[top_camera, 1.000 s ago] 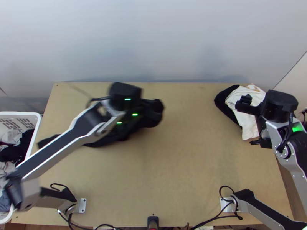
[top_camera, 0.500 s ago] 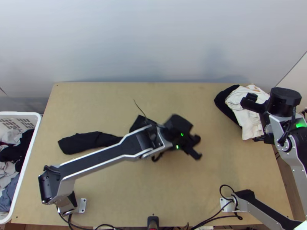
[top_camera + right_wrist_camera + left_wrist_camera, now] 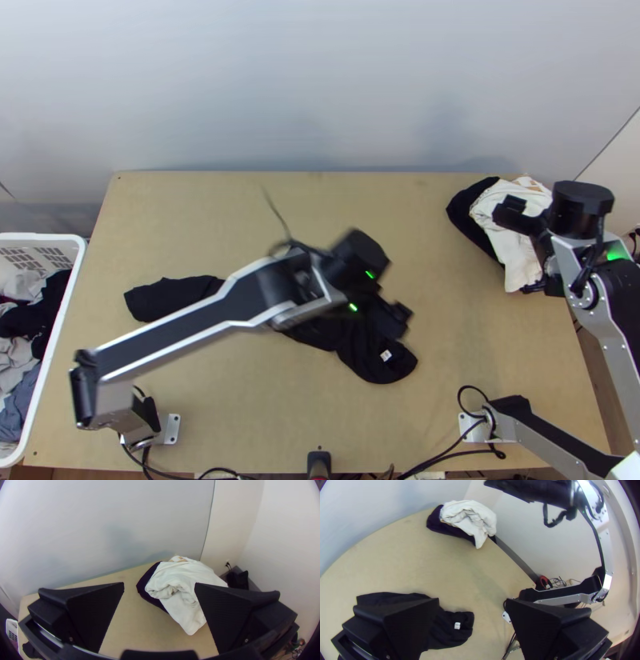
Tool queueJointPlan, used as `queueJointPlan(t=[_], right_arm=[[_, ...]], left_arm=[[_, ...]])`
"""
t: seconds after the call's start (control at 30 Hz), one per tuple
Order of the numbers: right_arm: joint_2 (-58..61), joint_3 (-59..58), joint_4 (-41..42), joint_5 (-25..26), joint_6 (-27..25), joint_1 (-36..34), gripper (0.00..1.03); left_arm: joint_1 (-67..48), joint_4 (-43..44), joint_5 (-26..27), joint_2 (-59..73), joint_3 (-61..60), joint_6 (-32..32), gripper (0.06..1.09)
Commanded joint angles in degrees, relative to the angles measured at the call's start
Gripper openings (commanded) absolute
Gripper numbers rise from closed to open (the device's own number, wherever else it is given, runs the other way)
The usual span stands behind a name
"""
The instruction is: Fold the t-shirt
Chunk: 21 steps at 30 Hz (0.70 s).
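A black t-shirt (image 3: 376, 356) lies bunched in a long strip across the table's left and middle, its right end bent towards the near edge with a small white tag showing. My left gripper (image 3: 396, 318) is over that right part, and the left arm covers the strip's middle. In the left wrist view the shirt (image 3: 450, 635) lies beyond and below one finger, while the left gripper (image 3: 472, 600) stands open, nothing between its fingers. Far off at the right, my right gripper (image 3: 518, 248) hangs open above a white cloth; the right wrist view shows the right gripper (image 3: 159, 584) with fingers wide apart.
At the table's far right corner a white cloth (image 3: 512, 248) lies bunched on a dark one (image 3: 467, 212). A white basket (image 3: 70, 300) of clothes stands beyond the left edge. Bare wood (image 3: 480, 344) lies between the shirt and the right arm's base.
My left gripper has swung right and towards the near edge, then slightly back. The shirt's right part has shifted right and nearer the front. The right arm has moved only a little.
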Motion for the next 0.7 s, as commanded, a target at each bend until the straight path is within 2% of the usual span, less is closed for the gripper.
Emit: queueJointPlan(t=[0.0,0.13,0.3,0.43,0.67], right_arm=[[2.01,0.39,0.85,-2.41,1.06,2.56,0.98],[4.65,2.33,1.03,-2.5,1.41,4.75,0.98],[7.99,4.17,1.38,-2.67,1.41,7.57,0.97],[10.1,3.65,3.75,-6.01,0.09,10.29,0.97],[15.29,1.36,9.11,-8.3,-0.43,15.92,0.97]], left_arm=[[11.15,-9.7,0.04,-4.83,1.14,-0.63,1.04],[20.82,-13.13,0.04,-9.05,-5.02,-0.27,1.04],[32.86,-12.78,-0.05,-15.47,-17.41,2.71,1.04],[41.65,-11.63,-0.05,-19.34,-26.99,4.74,1.03],[52.99,-8.56,0.04,-25.23,-38.77,7.2,1.03]])
